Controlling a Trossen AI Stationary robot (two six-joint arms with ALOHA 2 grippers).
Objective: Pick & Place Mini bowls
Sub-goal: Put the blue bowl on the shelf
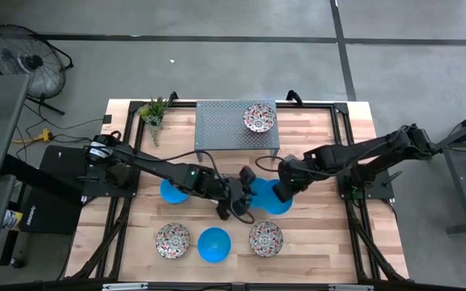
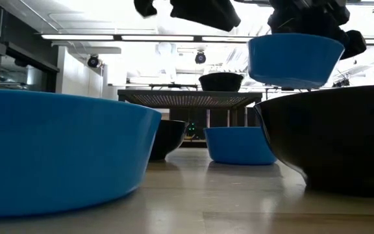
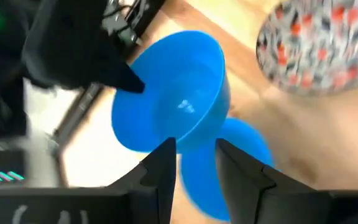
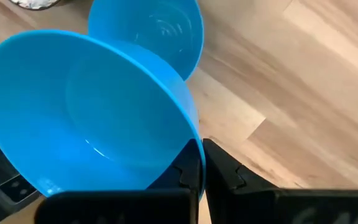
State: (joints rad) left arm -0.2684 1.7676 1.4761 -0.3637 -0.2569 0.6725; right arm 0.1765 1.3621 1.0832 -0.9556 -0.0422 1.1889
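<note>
Wooden table [image 1: 314, 242], concrete floor around it. Blue bowl [image 4: 98, 118] held off the table at centre, its rim pinched in the right gripper [image 4: 201, 168]. Left gripper [image 3: 194, 165] just beside it, jaws narrowly parted, holding nothing. Floral bowl [image 1: 259, 117] on the mesh shelf [image 1: 217, 129].

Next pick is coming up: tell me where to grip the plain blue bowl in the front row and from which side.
Grip the plain round blue bowl by its thin rim, one end effector finger inside, one outside, coming from above: it sits upright, mouth open, with patterned bowls close on both sides.
</note>
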